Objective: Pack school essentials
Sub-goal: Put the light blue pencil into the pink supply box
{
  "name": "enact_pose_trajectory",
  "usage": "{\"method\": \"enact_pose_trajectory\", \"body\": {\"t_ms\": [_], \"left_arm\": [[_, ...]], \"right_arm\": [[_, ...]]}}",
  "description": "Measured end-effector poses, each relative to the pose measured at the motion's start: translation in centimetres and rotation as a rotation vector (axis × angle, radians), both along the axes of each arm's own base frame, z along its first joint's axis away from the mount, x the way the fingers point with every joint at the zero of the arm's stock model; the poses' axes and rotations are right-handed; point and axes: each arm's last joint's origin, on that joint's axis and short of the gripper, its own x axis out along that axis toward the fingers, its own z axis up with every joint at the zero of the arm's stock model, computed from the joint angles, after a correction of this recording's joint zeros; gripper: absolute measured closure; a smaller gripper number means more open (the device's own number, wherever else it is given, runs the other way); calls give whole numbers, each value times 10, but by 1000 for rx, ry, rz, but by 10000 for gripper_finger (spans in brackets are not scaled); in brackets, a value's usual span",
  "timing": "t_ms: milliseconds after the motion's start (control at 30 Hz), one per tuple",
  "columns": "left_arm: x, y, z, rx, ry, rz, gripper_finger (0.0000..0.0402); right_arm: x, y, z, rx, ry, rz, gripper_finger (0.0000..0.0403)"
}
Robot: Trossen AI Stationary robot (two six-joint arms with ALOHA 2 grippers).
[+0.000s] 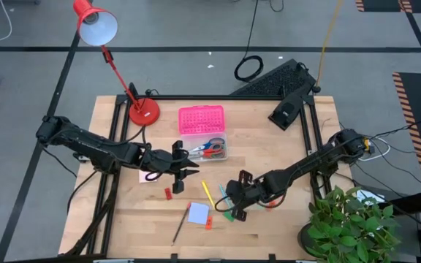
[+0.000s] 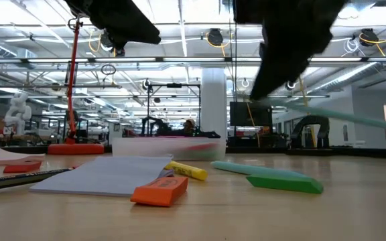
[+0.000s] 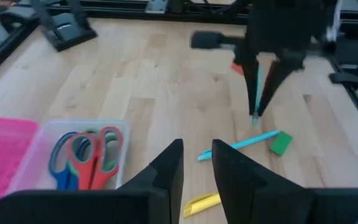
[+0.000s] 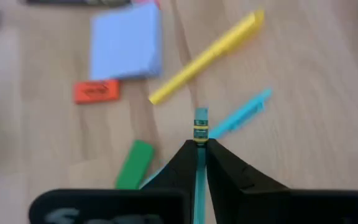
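Wood worktop point(image 1: 269, 226) nearest me carries most of the kit loose: orange eraser point(image 1: 208, 223), blue pad point(image 1: 198, 212), green eraser point(image 1: 229, 215), yellow pencil point(image 1: 207, 193). My right gripper point(image 4: 199, 149) has jaws clamped on a teal pencil point(image 4: 201, 127) just above them. Left gripper point(image 3: 196, 163), jaws slightly apart, empty, near the clear box point(image 1: 205, 147). Only scissors point(image 3: 82, 155) packed. I judge it early.

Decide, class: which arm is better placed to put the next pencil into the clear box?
The right. Its hand is already shut on a teal pencil, lifted above the table. The left hand is open and empty, though it hovers nearer the clear box.
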Motion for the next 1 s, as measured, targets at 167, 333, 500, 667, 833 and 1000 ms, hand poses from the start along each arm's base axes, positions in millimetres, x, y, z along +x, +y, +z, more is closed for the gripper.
{"method": "enact_pose_trajectory", "body": {"t_ms": [167,333,500,667,833,1000], "left_arm": [[11,-13,-6,-26,-45,-85,280],[21,-23,-12,-14,-91,-122,212],[32,-33,-21,19,-148,-161,156],[46,-41,-30,79,-235,-202,131],[60,-43,-41,111,-342,-169,128],[73,-45,-51,116,-462,-157,128]], "right_arm": [[-4,-1,25,-32,-108,57,385],[-15,5,45,-73,-189,95,385],[-26,10,64,-136,-279,113,385],[-36,14,77,-216,-347,110,385],[-39,20,89,-294,-443,118,385],[-37,25,100,-372,-555,131,385]]}}
